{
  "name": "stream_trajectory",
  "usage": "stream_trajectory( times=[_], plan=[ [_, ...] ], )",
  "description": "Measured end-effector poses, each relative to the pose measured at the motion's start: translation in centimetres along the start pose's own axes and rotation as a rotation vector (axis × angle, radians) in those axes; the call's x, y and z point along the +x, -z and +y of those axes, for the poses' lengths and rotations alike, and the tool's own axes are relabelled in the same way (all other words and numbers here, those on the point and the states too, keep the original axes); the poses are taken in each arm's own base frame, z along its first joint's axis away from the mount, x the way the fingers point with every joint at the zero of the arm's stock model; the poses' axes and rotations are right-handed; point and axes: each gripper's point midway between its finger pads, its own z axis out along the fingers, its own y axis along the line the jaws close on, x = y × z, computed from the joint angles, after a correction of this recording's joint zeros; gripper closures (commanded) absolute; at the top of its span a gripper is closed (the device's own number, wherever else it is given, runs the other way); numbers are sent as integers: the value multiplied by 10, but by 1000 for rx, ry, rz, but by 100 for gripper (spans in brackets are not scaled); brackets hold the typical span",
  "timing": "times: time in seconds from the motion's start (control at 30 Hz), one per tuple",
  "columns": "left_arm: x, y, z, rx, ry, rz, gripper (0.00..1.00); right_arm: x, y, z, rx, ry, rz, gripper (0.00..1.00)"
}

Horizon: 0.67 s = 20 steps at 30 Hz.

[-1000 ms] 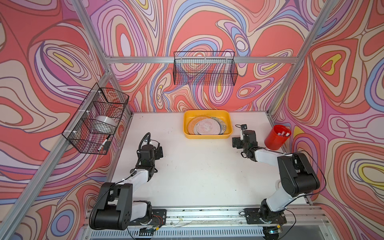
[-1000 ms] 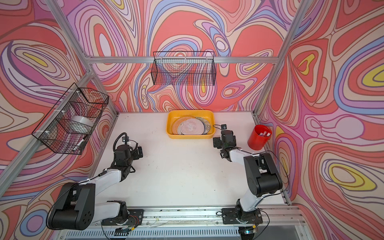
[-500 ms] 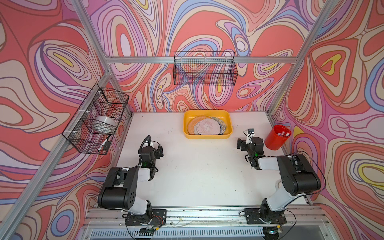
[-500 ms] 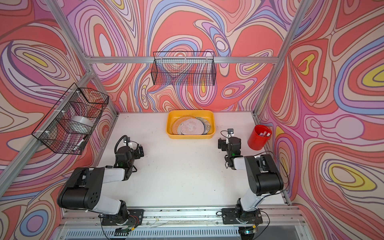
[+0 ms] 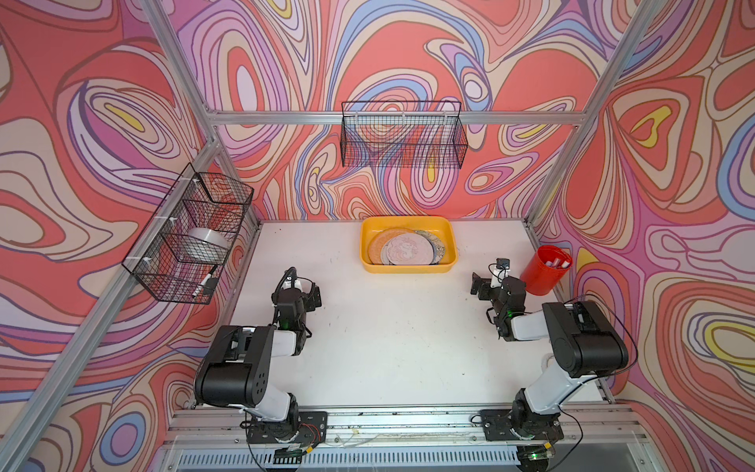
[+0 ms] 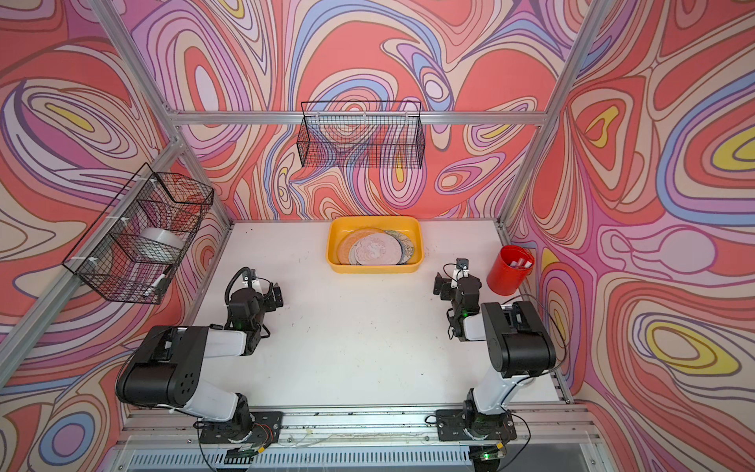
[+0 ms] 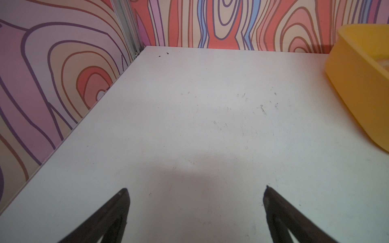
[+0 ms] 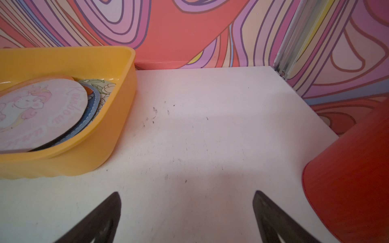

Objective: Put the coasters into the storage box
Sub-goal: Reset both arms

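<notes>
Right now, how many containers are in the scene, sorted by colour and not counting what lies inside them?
yellow rectangular plastic storage box: 1
red cylindrical cup: 1
black wire baskets: 2, on the back wall and a side wall
Total: 4

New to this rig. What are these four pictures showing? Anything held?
Two small robot arms are mounted at the near edge of a white table, each ending in a two-finger gripper. Both top views look down on the whole cell from one stereo camera. The wrist views look out from each arm's wrist. The left gripper and right gripper are open and hold nothing. On the table sit a yellow storage box with the coasters piled inside, and a red cup. I see no coaster outside the box.
</notes>
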Motion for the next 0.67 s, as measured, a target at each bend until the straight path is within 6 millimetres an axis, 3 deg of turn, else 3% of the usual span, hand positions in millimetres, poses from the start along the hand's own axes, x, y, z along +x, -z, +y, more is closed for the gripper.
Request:
stream_trajectory(
  times=[0.67],
  plan=[
    [1,0,-1,2,-17,3,0,-5,0,1,-4,-2,-21,2]
  ],
)
